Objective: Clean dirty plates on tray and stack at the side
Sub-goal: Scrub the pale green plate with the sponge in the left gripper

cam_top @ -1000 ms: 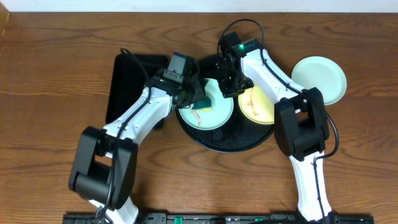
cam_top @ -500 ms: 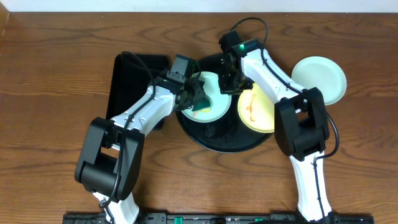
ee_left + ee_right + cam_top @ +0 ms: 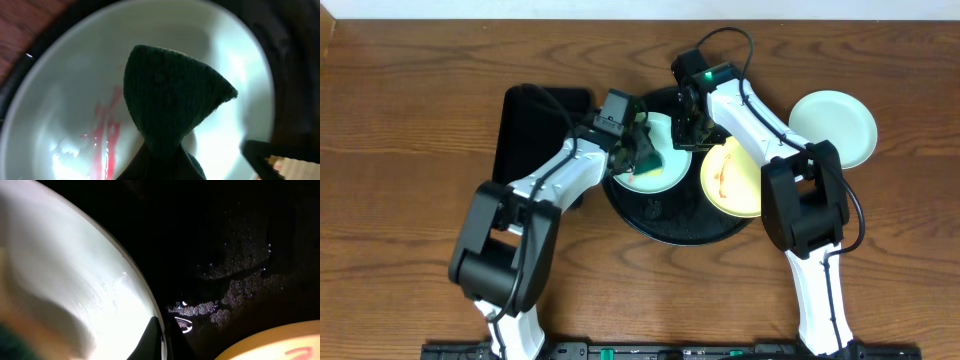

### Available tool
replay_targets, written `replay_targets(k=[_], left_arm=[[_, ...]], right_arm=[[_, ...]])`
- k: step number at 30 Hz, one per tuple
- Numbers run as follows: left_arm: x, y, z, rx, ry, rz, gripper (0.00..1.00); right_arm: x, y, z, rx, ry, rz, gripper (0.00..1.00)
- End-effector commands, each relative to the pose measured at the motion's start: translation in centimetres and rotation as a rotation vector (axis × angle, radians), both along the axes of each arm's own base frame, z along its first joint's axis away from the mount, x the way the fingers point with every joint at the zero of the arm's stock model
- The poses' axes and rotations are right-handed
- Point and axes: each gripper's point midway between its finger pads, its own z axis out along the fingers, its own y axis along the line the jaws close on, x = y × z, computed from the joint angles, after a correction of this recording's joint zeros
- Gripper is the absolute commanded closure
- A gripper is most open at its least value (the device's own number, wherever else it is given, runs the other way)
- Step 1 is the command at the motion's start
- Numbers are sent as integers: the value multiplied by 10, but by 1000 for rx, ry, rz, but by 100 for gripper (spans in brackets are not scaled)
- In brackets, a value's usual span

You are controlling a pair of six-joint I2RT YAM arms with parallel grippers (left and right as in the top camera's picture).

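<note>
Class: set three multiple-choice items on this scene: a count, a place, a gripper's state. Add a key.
1. Plates on the round black tray: A three; B one; C two.
2. The unsmeared mint plate lies: A on that tray; B on the table right of it; C in a gripper.
3. The left gripper is: A shut on a dark green sponge; B open, empty; C out of sight.
Key: C, smeared mint plate and yellow plate sit there; B, wood surrounds it; A, sponge pinched over the plate.
</note>
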Motion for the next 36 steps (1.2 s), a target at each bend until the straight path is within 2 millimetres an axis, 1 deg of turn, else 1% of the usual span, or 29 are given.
replay_targets(k=[1,6,8,11,13,15,17,21,26,30,36], left_arm=[[-6,0,-21,27,38,5,92],[-11,4,-38,65,73,-8,92],[-13,21,-43,155,75,12,92],[-18,56,-47,349,76,44,92],[-20,77,-45,478,71,33,92],[-19,92,-41,574,54,16,92],[-15,99,-37,638,32,-17,92],[-5,98,-22,672,-11,-73,92],[9,93,9,649,-91,-52,92],[13,91,32,626,-143,-34,87],[15,90,54,609,-192,-23,88]], right_arm=[[-7,9,-8,10,22,-5,99],[-6,9,-8,11,20,-5,99],[-6,9,-8,11,20,-5,99],[-6,9,-8,10,21,-5,99],[-6,9,-8,10,20,-1,99],[-7,9,-9,9,21,-1,99],[-7,8,-9,9,21,4,99],[-7,8,-9,7,23,7,99],[-7,8,-9,7,23,7,99],[-8,8,-9,6,25,7,99],[-8,8,-9,5,26,7,99]])
